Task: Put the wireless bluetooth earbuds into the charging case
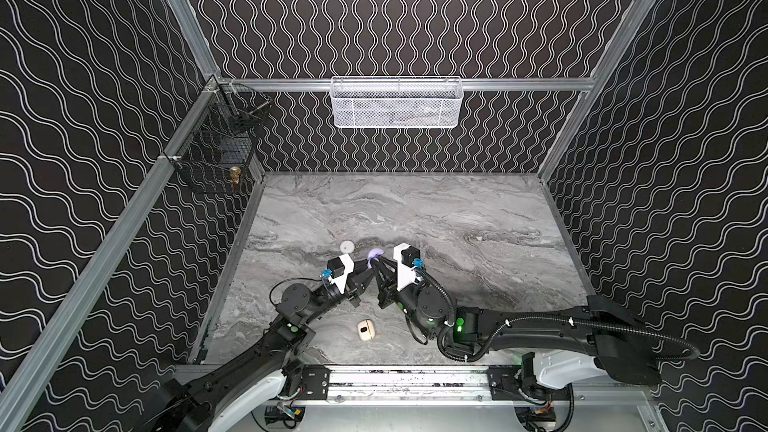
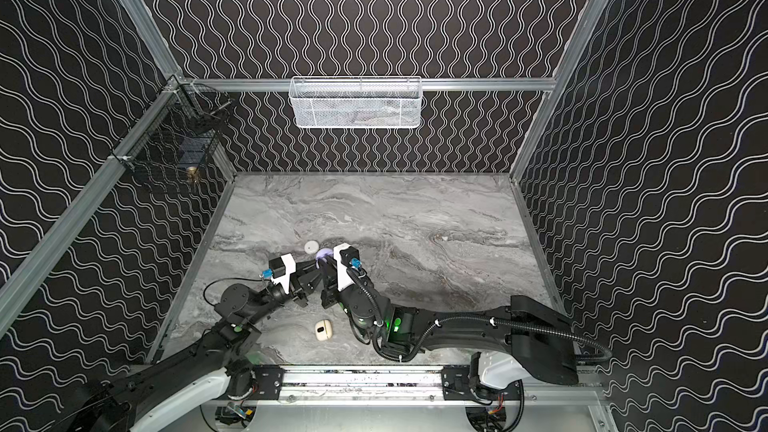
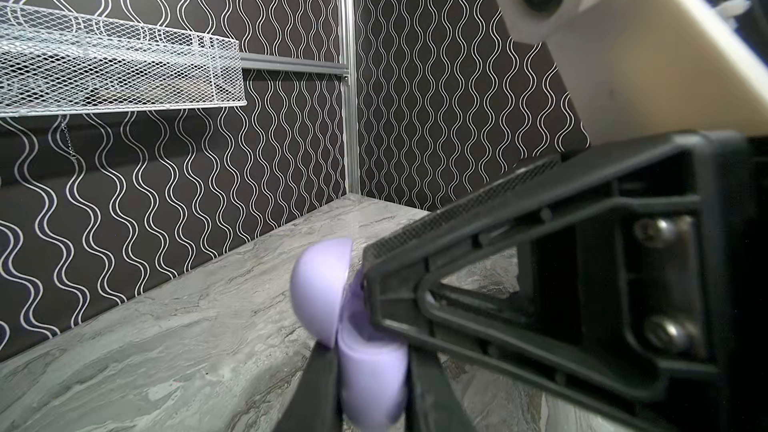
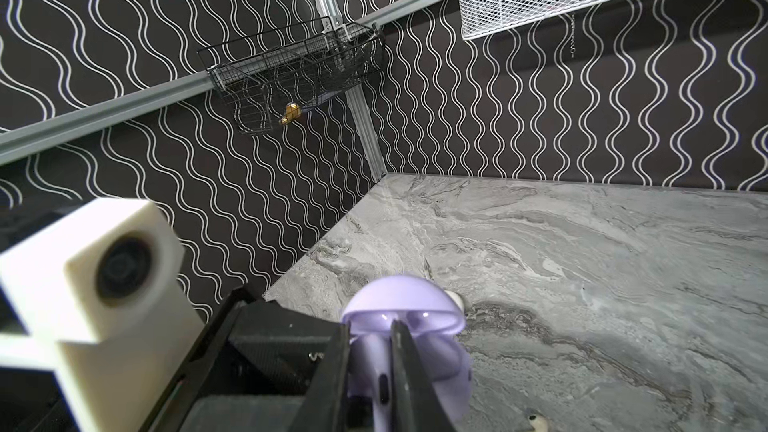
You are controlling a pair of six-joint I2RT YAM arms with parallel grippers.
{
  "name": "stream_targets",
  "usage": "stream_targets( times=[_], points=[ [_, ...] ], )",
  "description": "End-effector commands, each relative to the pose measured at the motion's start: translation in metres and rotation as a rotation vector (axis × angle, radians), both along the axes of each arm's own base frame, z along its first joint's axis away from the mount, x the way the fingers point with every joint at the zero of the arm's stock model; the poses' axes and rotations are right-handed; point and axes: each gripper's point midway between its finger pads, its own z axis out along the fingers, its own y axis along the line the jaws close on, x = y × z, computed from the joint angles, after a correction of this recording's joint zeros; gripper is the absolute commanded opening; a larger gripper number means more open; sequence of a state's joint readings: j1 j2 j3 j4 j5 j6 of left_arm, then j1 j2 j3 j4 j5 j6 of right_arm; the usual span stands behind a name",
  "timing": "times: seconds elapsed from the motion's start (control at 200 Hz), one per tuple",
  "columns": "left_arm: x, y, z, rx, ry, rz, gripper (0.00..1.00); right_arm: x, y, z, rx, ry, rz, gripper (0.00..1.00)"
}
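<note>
Top views: left tool [image 1: 369, 263] and right tool [image 1: 377, 261] meet at lilac charging case [image 1: 375, 253]; white round case [image 1: 347, 246] just beside it, beige case [image 1: 365, 330] well apart, toward robot base.
Left wrist: left tool clamped on case's lower half, lid hinged up.
Right wrist: right tool pinches what looks like lilac earbud [image 4: 380, 384] in case mouth; off-white earbud [image 4: 536, 423] loose on bench [image 4: 582, 243] near case.
Judgement: lilac insertion under way, off-white earbud at least left.

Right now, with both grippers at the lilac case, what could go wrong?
1. The left gripper pinches the lilac case low down; pushing in what looks like a lilac earbud, held by the right gripper, may twist the case loose.
2. The right gripper's fingers reach close to the open lid and could knock it shut.
</note>
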State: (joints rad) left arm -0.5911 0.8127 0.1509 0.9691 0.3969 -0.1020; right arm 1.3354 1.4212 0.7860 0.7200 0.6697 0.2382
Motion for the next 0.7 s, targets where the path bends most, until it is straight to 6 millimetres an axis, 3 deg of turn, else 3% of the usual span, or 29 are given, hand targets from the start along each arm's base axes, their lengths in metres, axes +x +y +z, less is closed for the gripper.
stream_targets(
  times=[0.0, 0.34, 0.696],
  points=[
    [-0.008, 0.0, 0.015, -0.028, -0.073, -0.028, 0.0, -0.001, 0.0, 0.014, 0.039, -0.016, 0.011, 0.18],
    [-0.009, -0.001, 0.013, -0.024, -0.083, -0.033, 0.0, 0.003, -0.011, 0.037, 0.107, -0.046, 0.01, 0.18],
    [-0.008, -0.001, 0.013, -0.03, -0.069, -0.032, 0.0, 0.005, -0.006, 0.036, 0.16, -0.089, 0.041, 0.18]
  ],
)
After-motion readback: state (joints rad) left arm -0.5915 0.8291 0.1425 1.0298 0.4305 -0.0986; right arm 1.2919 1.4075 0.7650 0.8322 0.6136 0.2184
